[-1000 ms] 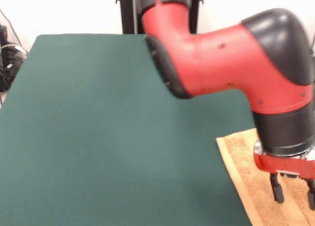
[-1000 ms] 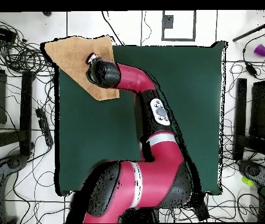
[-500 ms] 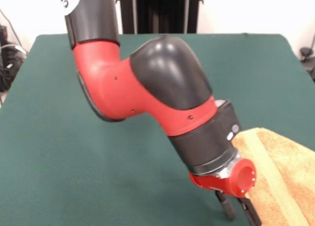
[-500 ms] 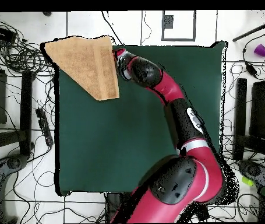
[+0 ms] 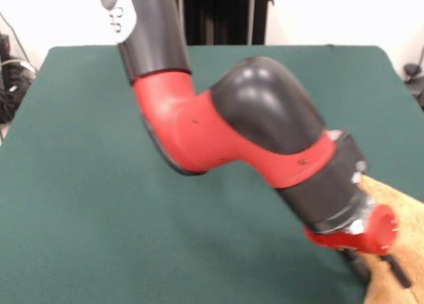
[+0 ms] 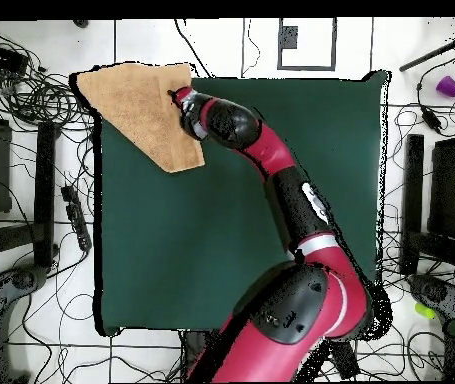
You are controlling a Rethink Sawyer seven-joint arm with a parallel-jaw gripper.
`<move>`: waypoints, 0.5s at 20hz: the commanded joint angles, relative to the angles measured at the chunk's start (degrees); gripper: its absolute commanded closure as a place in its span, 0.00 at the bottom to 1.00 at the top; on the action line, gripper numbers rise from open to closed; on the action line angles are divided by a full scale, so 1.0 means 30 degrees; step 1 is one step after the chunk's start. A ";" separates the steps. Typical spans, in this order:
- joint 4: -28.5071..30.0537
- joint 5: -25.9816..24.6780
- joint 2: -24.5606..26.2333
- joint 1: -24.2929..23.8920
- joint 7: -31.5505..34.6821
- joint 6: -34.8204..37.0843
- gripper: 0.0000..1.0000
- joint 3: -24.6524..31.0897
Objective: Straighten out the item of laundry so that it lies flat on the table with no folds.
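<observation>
In the overhead view the orange-yellow terry towel (image 6: 143,105) lies at the dark green felt table's (image 6: 241,230) eleven o'clock corner, partly overhanging the edge. The red and black arm's gripper (image 6: 178,96) sits over its right edge. In the front view the arm hides most of the towel (image 5: 401,248); the gripper (image 5: 377,269) is blurred, its two dark fingers (image 5: 396,271) wide apart.

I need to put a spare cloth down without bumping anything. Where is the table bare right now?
In the overhead view most of the green table is bare: the whole stretch between its left edge and the arm, and the strip right of the arm. It is crowded only at the top left corner, where the towel overhangs the edge and the hand sits at it.
</observation>
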 commanded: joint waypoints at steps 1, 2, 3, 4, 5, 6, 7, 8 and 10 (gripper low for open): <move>0.1312 0.0388 0.0073 0.2733 -0.0626 0.1925 0.00 0.1539; 0.1103 0.0356 0.0088 0.2982 -0.0560 0.1936 0.00 0.1385; 0.0823 0.0328 0.0199 0.3178 -0.0727 0.2037 0.00 0.1314; 0.0418 0.0228 0.0363 0.3407 -0.1084 0.2375 0.00 0.1149; -0.0010 0.0060 0.0587 0.3647 -0.1429 0.2621 0.00 0.0916; -0.0438 -0.0109 0.0810 0.3887 -0.1774 0.2867 0.00 0.0684; -0.0747 -0.0390 0.1090 0.4046 -0.2260 0.2902 0.00 0.0494; -0.0752 -0.0697 0.1104 0.4086 -0.2693 0.2772 0.00 0.0394; -0.0568 -0.1516 0.1004 0.4095 -0.3493 0.1766 0.00 0.0199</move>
